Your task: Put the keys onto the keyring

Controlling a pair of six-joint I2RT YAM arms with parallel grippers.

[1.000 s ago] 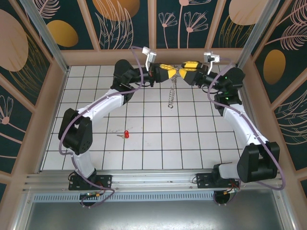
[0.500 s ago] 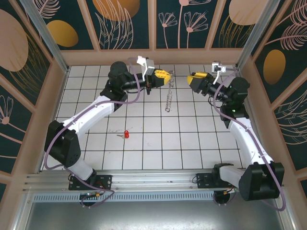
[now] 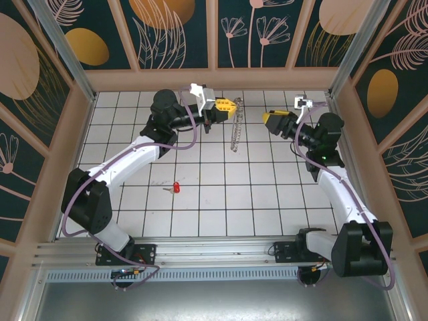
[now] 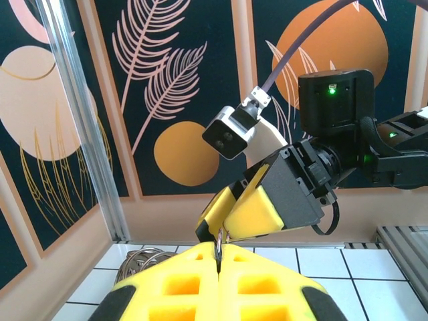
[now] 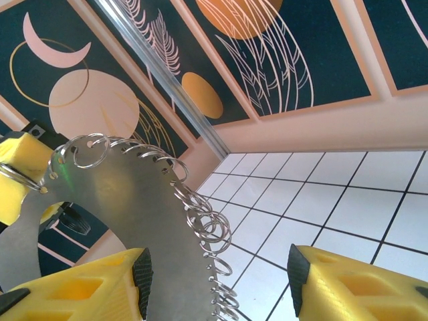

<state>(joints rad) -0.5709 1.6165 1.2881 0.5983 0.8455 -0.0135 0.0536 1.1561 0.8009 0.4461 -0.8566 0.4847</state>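
Since a second ago the grippers have parted. The right gripper (image 3: 269,118) has backed off to its side, jaws apart and empty. The left gripper (image 3: 233,105) stays pinched shut on the top edge of the keyring (image 3: 234,132), which dangles above the tiles. The red key (image 3: 176,186) lies on the white tiled table (image 3: 267,200), well apart and untouched. We judge nothing threaded yet; pickup and threading remain. Dark leaf-patterned walls (image 3: 174,33) surround the cell.

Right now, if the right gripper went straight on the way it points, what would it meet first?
Most likely the keyring, which hangs from the left gripper. In the right wrist view its loop-fringed edge sits ahead of the open right gripper, between the fingers' line, though how far off is unclear.
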